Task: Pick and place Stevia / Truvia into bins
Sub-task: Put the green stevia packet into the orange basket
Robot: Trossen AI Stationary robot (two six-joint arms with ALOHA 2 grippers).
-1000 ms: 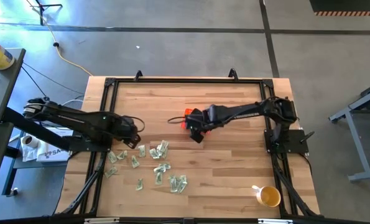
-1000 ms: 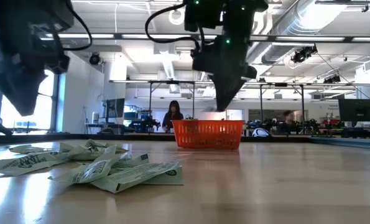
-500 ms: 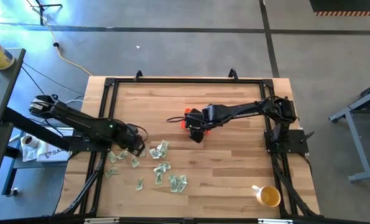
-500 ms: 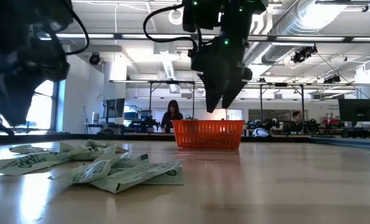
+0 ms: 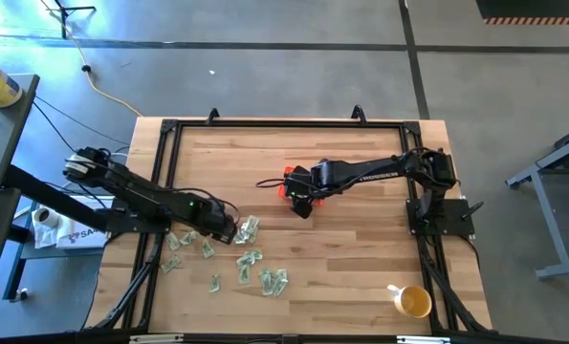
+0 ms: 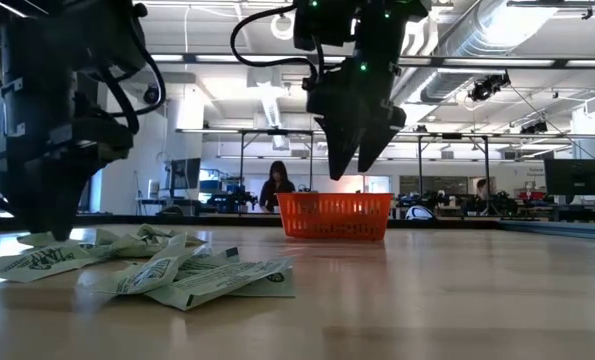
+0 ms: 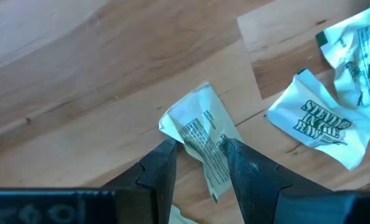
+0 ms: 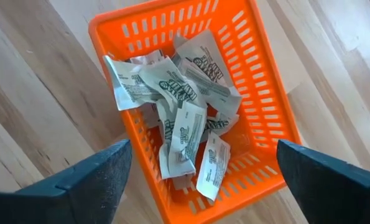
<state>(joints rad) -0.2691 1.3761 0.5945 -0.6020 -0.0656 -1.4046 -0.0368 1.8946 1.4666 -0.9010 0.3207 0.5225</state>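
Progress partial: orange bin holds several sachets; you have over dozen loose sachets on bench. Left gripper jaws apart, straddling one sachet. Right gripper above bin, jaws released, empty.

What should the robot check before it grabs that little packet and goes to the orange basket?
1. Left gripper fingers on either side of a packet: ok.
2. Fingers closed on it: not ok, still open.
3. Only one packet between the fingers: ok.
4. Basket has room: ok, packets cover only part of the floor.
5. Way into the basket clear: not ok, right gripper hangs open above it.
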